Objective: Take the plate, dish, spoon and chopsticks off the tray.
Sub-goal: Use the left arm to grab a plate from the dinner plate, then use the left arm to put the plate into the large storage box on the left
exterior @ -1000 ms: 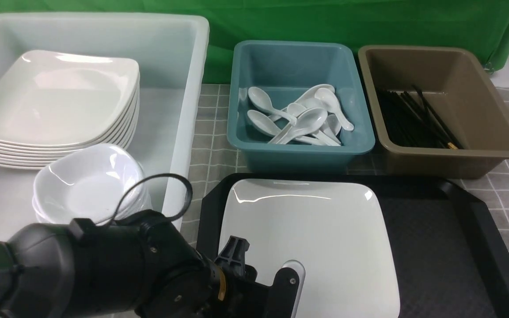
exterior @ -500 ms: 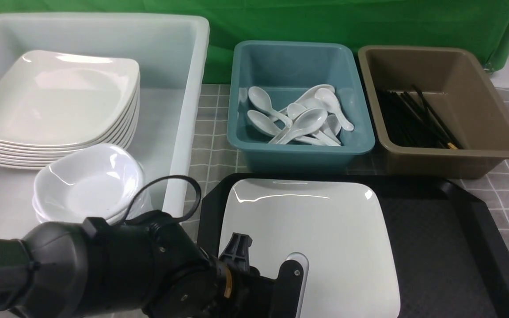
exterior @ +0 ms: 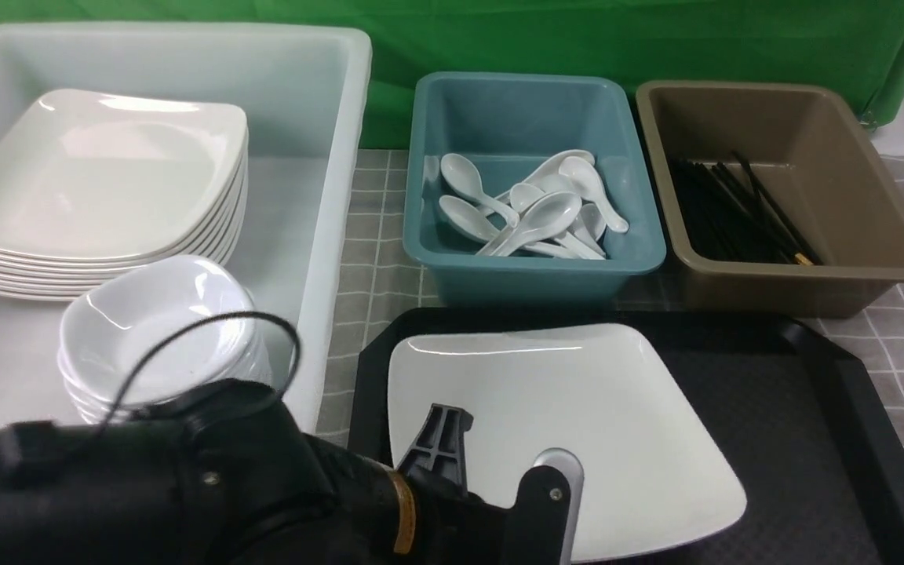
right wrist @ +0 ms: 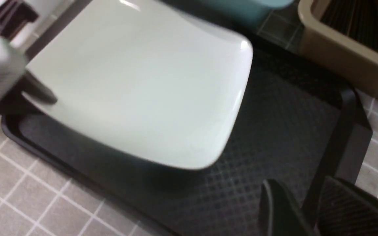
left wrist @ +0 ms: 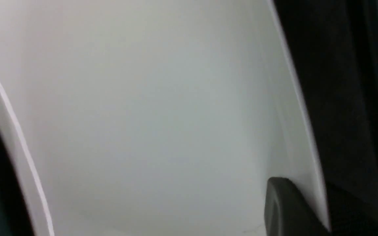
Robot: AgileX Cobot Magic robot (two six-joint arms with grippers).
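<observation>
Front view: one tray [exterior: 781, 447], lower center to right; one plate [exterior: 546, 408] on it, tilted, rim clenched by the left gripper [left wrist: 310, 193]. Right gripper [right wrist: 302, 188]: parted, nothing held. Only the plate seems left; dishes [exterior: 146, 329] (left), spoons [exterior: 542, 216] (upper center), chopsticks [exterior: 770, 224] (upper right) lie binned, uncountable.

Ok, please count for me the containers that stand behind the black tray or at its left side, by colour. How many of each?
White bin: 1
Teal bin: 1
Brown bin: 1
Total: 3
</observation>
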